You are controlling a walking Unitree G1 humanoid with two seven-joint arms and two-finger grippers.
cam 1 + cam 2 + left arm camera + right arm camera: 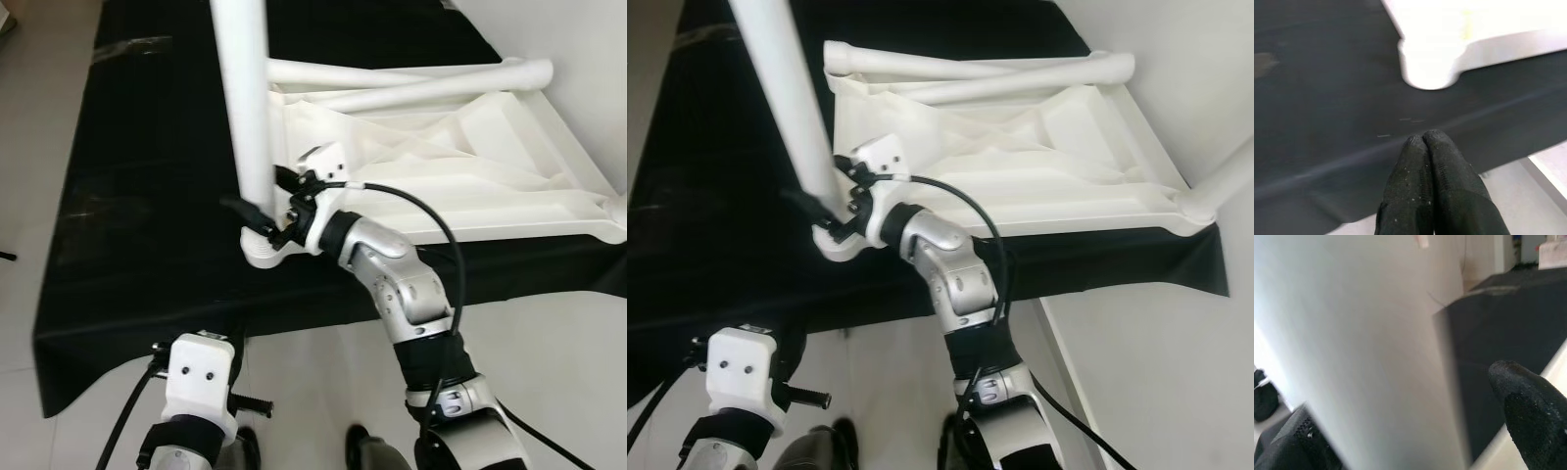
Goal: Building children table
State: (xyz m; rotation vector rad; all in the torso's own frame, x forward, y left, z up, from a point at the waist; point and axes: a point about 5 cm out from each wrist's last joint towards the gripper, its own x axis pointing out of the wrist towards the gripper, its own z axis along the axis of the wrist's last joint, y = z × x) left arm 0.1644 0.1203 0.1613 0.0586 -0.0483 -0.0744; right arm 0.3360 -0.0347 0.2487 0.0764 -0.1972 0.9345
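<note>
The white table top (470,166) lies upside down on a black cloth (137,215). A white table leg (245,98) stands upright in the near left corner socket (265,257). My right gripper (263,217) is open around the bottom of this leg, one black finger on each side; in the right wrist view the leg (1361,347) sits between the fingertips (1533,416). My left gripper (1423,139) hangs low at the cloth's front edge, shut on nothing, pointing at the corner socket (1427,68).
Two loose white legs (402,73) lie across the far side of the upturned top. Another leg (1225,181) rises from its right corner. The cloth's front edge (147,343) hangs over pale floor, where my black feet (245,446) stand.
</note>
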